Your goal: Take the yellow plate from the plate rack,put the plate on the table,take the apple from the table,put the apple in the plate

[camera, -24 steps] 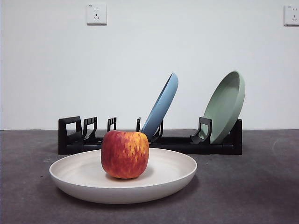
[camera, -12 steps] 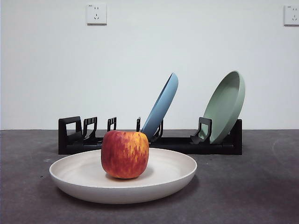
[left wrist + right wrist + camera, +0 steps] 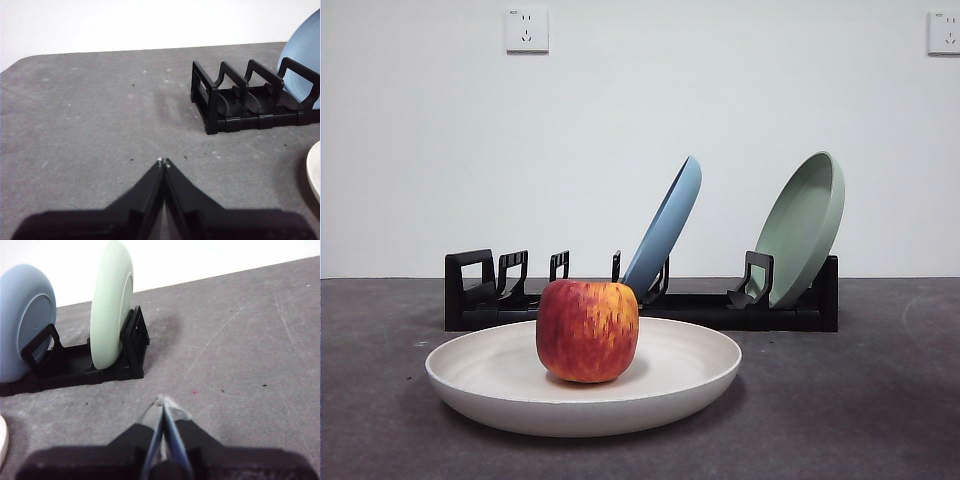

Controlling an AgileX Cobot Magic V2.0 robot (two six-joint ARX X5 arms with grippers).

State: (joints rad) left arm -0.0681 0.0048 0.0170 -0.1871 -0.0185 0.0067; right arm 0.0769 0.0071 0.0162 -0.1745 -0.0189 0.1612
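Note:
The yellow plate (image 3: 670,385) lies flat on the dark grey table (image 3: 860,400), in front of the plate rack (image 3: 700,308). Upright in the plate's middle sits the red apple (image 3: 587,330). Only a sliver of the plate's rim (image 3: 314,170) shows in the left wrist view, and another sliver (image 3: 2,442) in the right wrist view. My left gripper (image 3: 163,162) is shut on nothing, hovering over bare table beside the rack's handle end (image 3: 210,107). My right gripper (image 3: 162,402) is shut and empty too, near the rack's other end (image 3: 135,347). Neither arm appears in the front view.
A blue plate (image 3: 665,228) and a sage-green plate (image 3: 803,226) lean in the rack's slots. The blue plate (image 3: 22,322) and green plate (image 3: 111,302) also show in the right wrist view. Two wall sockets (image 3: 526,30) sit on the white wall behind.

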